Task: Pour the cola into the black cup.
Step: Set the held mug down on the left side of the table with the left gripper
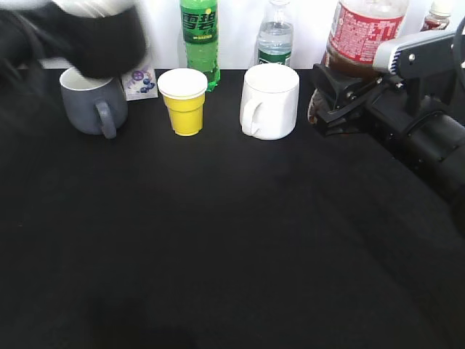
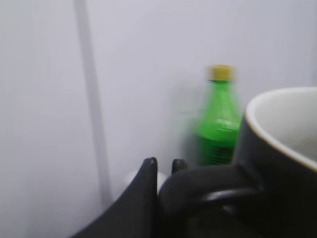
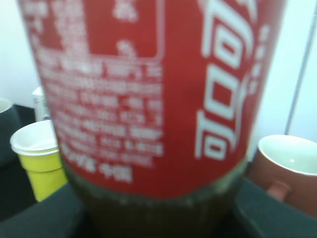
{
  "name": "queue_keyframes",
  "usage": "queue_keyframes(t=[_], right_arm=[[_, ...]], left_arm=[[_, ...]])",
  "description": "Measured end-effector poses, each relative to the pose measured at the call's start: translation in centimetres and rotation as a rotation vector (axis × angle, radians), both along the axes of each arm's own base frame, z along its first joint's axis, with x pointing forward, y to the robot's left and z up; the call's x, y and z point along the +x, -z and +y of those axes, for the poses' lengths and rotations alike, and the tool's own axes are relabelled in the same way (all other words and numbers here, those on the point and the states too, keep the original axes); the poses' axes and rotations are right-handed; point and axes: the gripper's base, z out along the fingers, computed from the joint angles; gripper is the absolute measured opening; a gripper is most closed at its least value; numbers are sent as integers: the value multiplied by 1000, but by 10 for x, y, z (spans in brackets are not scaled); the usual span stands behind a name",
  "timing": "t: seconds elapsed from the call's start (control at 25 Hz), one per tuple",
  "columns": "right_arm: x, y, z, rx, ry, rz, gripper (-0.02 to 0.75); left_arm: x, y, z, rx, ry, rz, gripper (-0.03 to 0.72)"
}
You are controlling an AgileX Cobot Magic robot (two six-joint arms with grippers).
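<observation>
The cola (image 1: 363,33), a clear bottle of dark liquid with a red label, is held upright above the table at the back right. My right gripper (image 1: 336,98) is shut on its lower part. The label fills the right wrist view (image 3: 148,99). The black cup (image 1: 102,40) is a motion-blurred dark shape lifted at the top left, above the grey mug. In the left wrist view my left gripper (image 2: 164,167) is shut on the squarish handle (image 2: 213,191) of the black cup (image 2: 277,163), whose white inside shows.
Along the back of the black table stand a grey mug (image 1: 91,102), a small printed packet (image 1: 139,81), a yellow paper cup (image 1: 184,102), a green soda bottle (image 1: 200,40), a white mug (image 1: 269,100) and a water bottle (image 1: 275,36). A reddish-brown mug (image 3: 287,168) stands behind the cola.
</observation>
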Motion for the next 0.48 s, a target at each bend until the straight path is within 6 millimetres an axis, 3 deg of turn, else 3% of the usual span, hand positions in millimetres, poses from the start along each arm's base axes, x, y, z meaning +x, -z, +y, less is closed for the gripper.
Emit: queue_keyframes(t=[0.12, 0.2, 0.28, 0.48], right_arm=[[0, 0, 0, 1, 3, 1, 363], [0, 0, 0, 2, 4, 1, 363], [0, 0, 0, 3, 5, 1, 361], [0, 0, 0, 1, 5, 5, 361]], left_arm=[[29, -26, 55, 7, -173, -37, 54], [46, -24, 88, -6, -261, -40, 54], [67, -2, 110, -26, -314, 9, 54], [107, 72, 117, -27, -315, 132, 54]])
